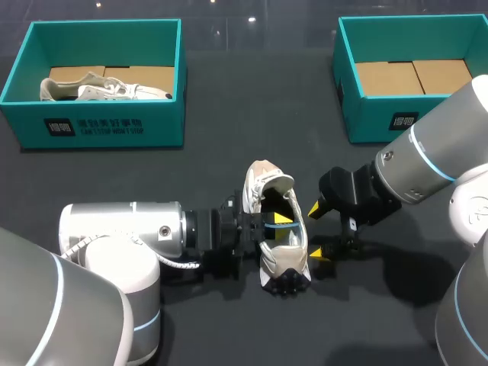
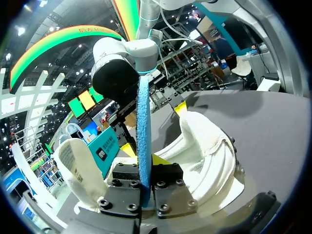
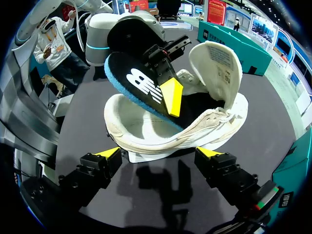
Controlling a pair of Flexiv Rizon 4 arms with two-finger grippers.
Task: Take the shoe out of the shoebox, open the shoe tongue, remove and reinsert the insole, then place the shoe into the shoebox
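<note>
Shoe point(image 1: 284, 263) stands mid-table point(image 1: 191, 175), well apart from the empty box point(image 1: 381, 122), tongue flipped up. Insole point(image 3: 139, 87) is partly out, on edge over the opening, pinched flat in my left gripper point(image 2: 146, 170). Right gripper point(image 1: 320, 236) is spread wide and empty, just beside the shoe. I judge the insole light, floppy foam, so grip mid-length or it buckles. The shoe is light, so brace its heel.

The dark table point(image 1: 252, 99) bears a teal left shoebox point(image 1: 99, 126), a teal right shoebox point(image 1: 381, 122) and, nearer, a white shoe point(image 1: 284, 263).
</note>
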